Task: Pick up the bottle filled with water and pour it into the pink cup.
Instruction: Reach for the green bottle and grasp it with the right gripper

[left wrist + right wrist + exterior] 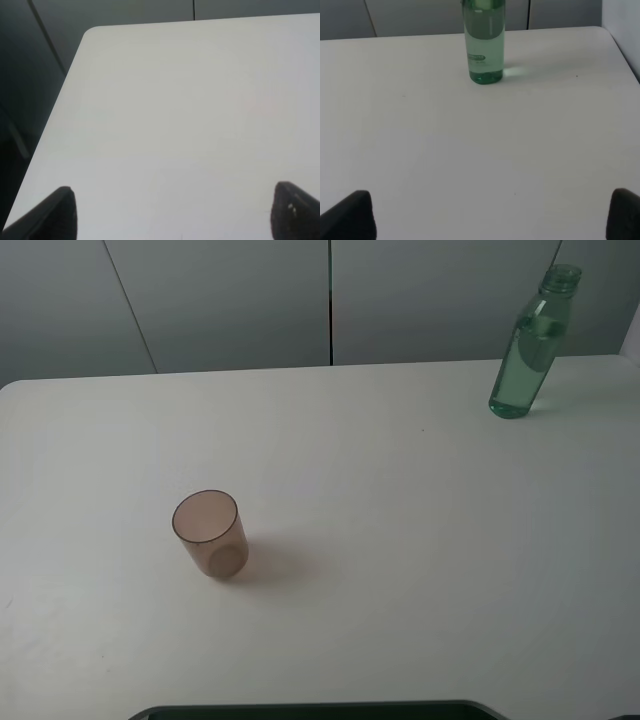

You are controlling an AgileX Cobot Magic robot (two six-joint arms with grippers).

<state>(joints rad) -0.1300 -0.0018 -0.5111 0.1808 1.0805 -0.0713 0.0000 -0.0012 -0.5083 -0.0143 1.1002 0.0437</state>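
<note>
The green transparent bottle (527, 352) stands upright at the table's far right, holding water and with no cap on its neck. It also shows in the right wrist view (484, 42), straight ahead of my right gripper (492, 215) and well apart from it. The right gripper is open and empty, its dark fingertips (350, 215) wide apart. The pink cup (209, 533) stands upright left of the table's middle. My left gripper (175, 212) is open and empty over bare table; the cup is out of its view. Neither gripper shows in the exterior view.
The white table (400, 540) has its far edge against grey wall panels (230, 300). A dark edge (310, 710) shows at the table's front. In the left wrist view the table's left edge and rounded corner (87, 35) drop off to a dark floor.
</note>
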